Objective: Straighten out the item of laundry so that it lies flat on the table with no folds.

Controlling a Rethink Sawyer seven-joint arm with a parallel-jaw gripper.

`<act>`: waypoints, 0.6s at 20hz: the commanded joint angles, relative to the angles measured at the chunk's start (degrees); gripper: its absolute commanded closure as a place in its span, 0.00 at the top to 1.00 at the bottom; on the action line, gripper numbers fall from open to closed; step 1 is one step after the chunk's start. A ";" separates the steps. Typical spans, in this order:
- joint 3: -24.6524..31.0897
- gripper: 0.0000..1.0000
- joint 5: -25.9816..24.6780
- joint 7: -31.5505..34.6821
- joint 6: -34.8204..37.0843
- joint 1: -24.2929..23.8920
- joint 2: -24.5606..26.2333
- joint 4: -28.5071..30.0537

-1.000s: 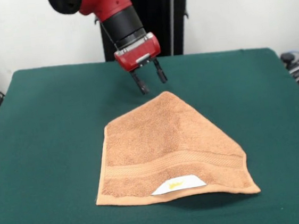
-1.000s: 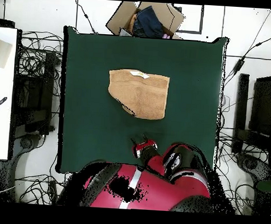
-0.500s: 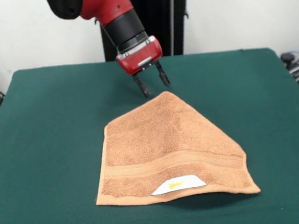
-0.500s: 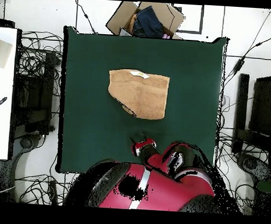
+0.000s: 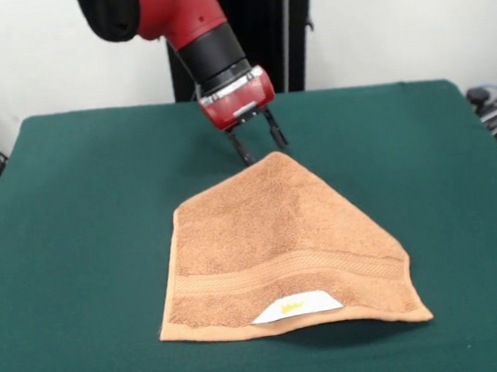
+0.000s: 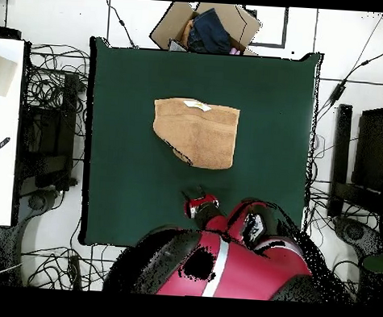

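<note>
The item of laundry (image 5: 276, 241) is an orange-tan terry towel on the green table (image 5: 74, 222). It is folded over, so its far part narrows to a point. A woven band and a white label with a yellow mark run along its near edge. In the overhead view the towel (image 6: 198, 131) lies at mid-table. My gripper (image 5: 260, 147) hangs open just above and behind the towel's far pointed corner, its two dark fingers apart with nothing between them. From overhead the gripper (image 6: 198, 202) sits between the towel and the robot-side table edge.
A cardboard box (image 6: 206, 27) with dark cloth in it stands off the table's far edge in the overhead view. Cables and equipment surround the table on the floor. A white surface (image 6: 1, 129) lies to the left.
The gripper has moved slightly right and down towards the towel's far corner. The towel has not moved.
</note>
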 commanded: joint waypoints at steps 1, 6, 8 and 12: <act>9.37 1.00 3.24 19.99 8.23 -2.32 0.00 2.09; 12.69 1.00 2.16 22.58 9.82 -5.08 -0.19 3.20; 13.86 1.00 2.10 22.69 10.69 -5.98 -0.71 3.92; 16.54 1.00 0.79 24.92 12.75 -8.02 -1.25 4.93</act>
